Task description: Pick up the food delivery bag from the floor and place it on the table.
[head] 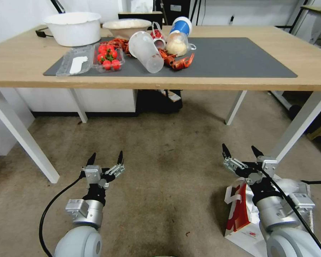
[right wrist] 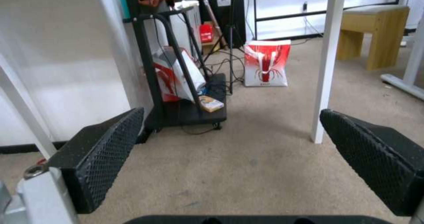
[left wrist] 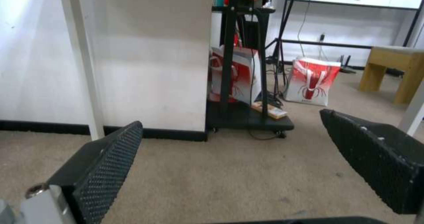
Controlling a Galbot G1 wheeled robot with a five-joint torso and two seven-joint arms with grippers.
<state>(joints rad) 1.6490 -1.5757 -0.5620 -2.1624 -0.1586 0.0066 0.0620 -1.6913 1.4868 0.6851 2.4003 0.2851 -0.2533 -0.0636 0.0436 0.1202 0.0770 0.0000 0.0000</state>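
Both grippers, left gripper (head: 105, 158) and right gripper (head: 241, 151), hang low with fingers apart. Food delivery bag (head: 239, 210) stands at lower right, under the right arm; better to pinch its loop handles squarely before lifting to the table (head: 239, 32).

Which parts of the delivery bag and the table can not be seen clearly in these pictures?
- Delivery bag, head view: the right arm covers its top and far side; the bottom edge cuts off its base.
- Table, head view: both ends run past the edges.
- Bag logo: too small to read.
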